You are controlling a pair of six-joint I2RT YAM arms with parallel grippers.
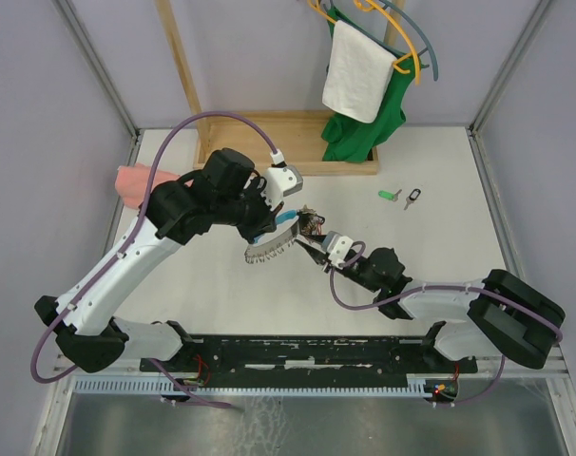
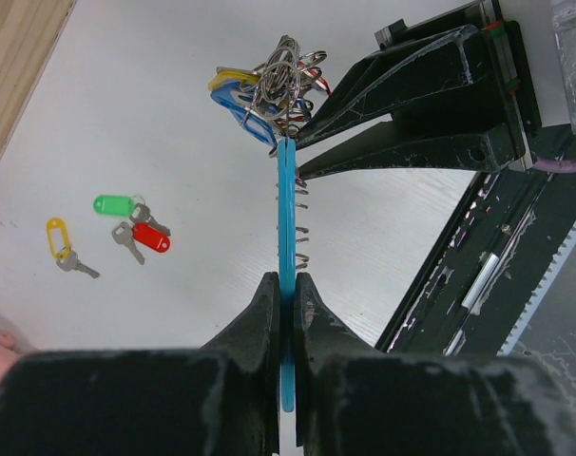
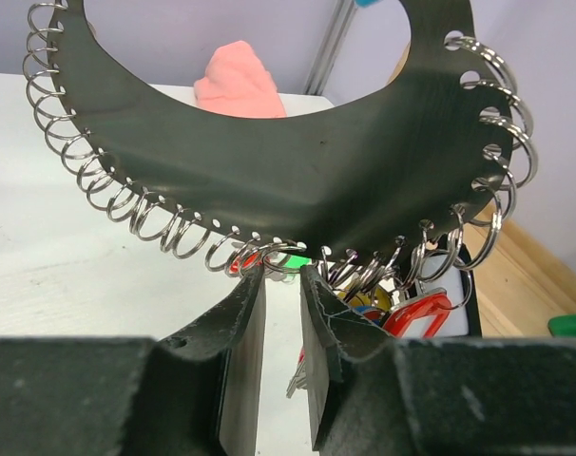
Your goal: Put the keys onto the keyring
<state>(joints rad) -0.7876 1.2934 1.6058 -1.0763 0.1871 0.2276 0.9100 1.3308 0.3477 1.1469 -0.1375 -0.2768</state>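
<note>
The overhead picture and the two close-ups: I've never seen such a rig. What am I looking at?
The machine is a left arm and a right arm bolted at the near edge of a table, each ending in a two-finger gripper. The overhead view looks down from above and behind them; each close-up comes from a camera on one wrist, so that arm's own black fingers fill the bottom. The left gripper is shut on the keyring, a dark grey plate with a light-blue handle, edged with metal rings, with tags bunched at one end. The right gripper has its fingers slightly apart at those rings; whether it pinches one I cannot tell. On the table lie a green-tagged key, a red-tagged key, a yellow-tagged key and a pink cloth. A wooden rack with clothes stands behind.
</note>
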